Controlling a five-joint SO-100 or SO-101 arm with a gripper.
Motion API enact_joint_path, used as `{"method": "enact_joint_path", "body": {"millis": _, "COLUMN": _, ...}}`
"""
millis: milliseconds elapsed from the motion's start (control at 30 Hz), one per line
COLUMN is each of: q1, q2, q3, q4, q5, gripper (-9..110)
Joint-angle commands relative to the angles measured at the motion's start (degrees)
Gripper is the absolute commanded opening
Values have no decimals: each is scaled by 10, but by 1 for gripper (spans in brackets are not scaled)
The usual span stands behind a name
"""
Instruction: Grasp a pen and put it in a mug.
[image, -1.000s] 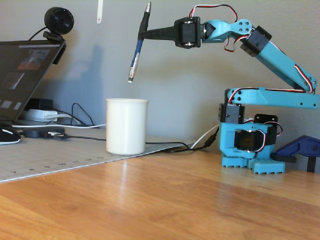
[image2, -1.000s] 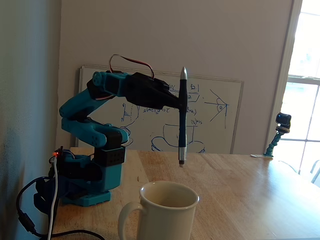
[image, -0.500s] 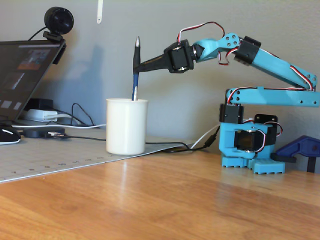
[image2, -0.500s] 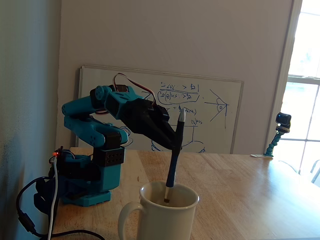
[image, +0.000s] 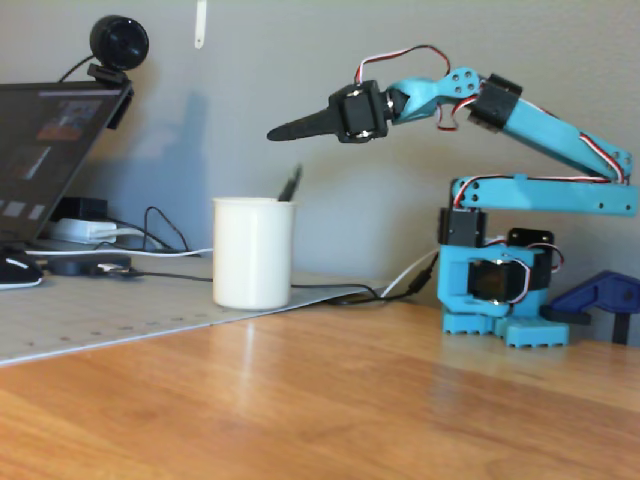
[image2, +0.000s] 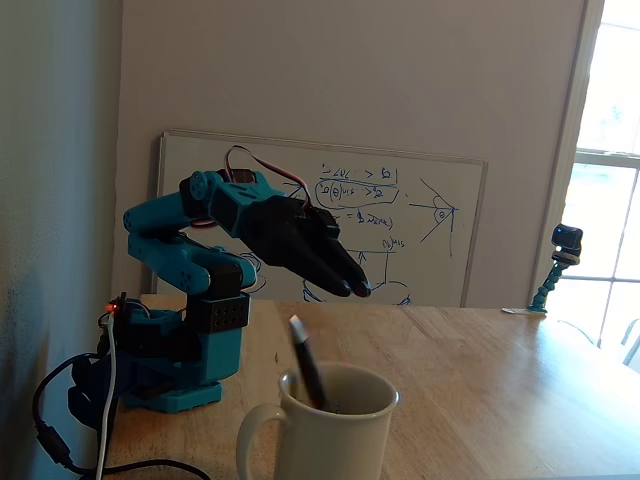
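Note:
The white mug (image: 253, 255) stands on the edge of the grey mat, left of the arm's base; it is also at the bottom of the other fixed view, handle to the left (image2: 335, 440). The pen (image2: 305, 365) leans inside it, free of the gripper, its top end sticking out over the rim (image: 291, 185). My gripper (image: 272, 133) hangs above the mug, pointing left, with nothing in it. In the other fixed view the gripper (image2: 355, 289) shows its fingers slightly apart, above and behind the mug.
A laptop (image: 40, 150) with a webcam (image: 118, 45) on top, a mouse (image: 15, 270) and cables (image: 330, 293) lie left of and behind the mug. A blue clamp (image: 600, 295) sits right of the arm's base. A whiteboard (image2: 420, 230) leans on the wall.
The arm lowered the pen tip-up into the mug, then let go. The pen dropped and now leans in the mug, while the gripper stays above it, empty.

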Motion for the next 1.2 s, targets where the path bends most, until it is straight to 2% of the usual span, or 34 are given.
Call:
{"method": "enact_joint_path", "body": {"millis": 0, "q1": -46, "q2": -13, "q3": -54, "q4": -34, "q5": 144, "gripper": 10}}
{"method": "enact_joint_path", "body": {"millis": 300, "q1": -176, "q2": -88, "q3": -110, "q4": -37, "q5": 539, "gripper": 9}}
{"method": "enact_joint_path", "body": {"millis": 467, "q1": -279, "q2": -93, "q3": -105, "q4": -35, "q5": 768, "gripper": 4}}
{"method": "enact_joint_path", "body": {"millis": 567, "q1": -355, "q2": -100, "q3": -102, "q4": -26, "q5": 864, "gripper": 4}}
{"method": "enact_joint_path", "body": {"millis": 667, "q1": -431, "q2": -98, "q3": -84, "q4": 15, "q5": 911, "gripper": 4}}
{"method": "enact_joint_path", "body": {"millis": 867, "q1": -541, "q2": -92, "q3": -74, "q4": 121, "q5": 923, "gripper": 3}}
{"method": "enact_joint_path", "body": {"millis": 1167, "q1": -587, "q2": -26, "q3": -38, "q4": 254, "q5": 927, "gripper": 3}}
